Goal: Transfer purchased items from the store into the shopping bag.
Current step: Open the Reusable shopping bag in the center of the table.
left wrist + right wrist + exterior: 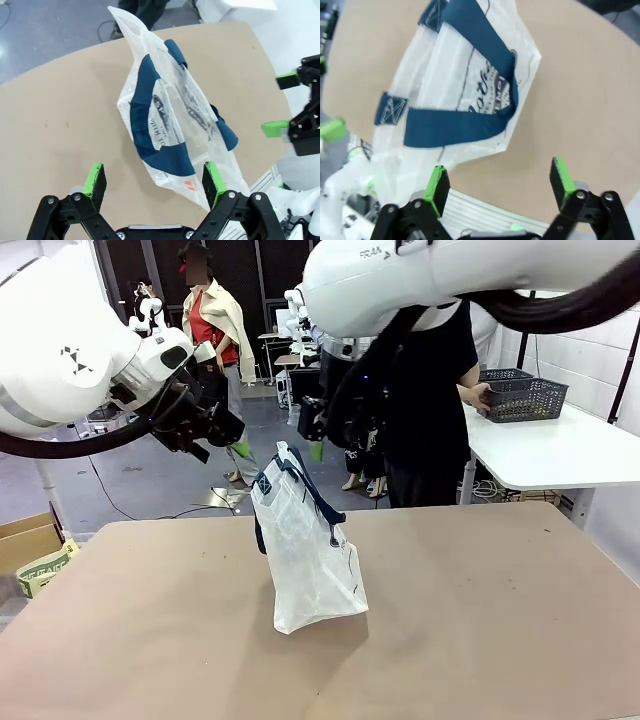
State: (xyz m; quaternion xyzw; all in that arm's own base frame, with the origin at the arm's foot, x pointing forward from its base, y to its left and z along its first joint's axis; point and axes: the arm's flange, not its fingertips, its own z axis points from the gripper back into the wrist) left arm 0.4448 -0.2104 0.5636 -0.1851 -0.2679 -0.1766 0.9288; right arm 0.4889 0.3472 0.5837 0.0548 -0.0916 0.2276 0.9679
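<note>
Bag [308,550]: stands upright near the middle of the brown table [480,620], leaning slightly, top pinched to a point, navy handles [325,510] drooping down its sides. Touched by neither gripper.

Basket [522,398]: sits on a white side table [570,455] at the far right, well apart from the bag, with a person's hand [480,393] at its rim.

Left gripper [228,438]: hovers just above and to the left of the bag's top, jaws spread wide, holding nothing. Looks down on the bag in the left wrist view, right green pad over its lower end, left one over bare table.

Right gripper [318,440]: hangs just above and to the right of the bag's top, jaws spread wide, empty. Faces the bag's handle loop and printed side in the right wrist view.
</note>
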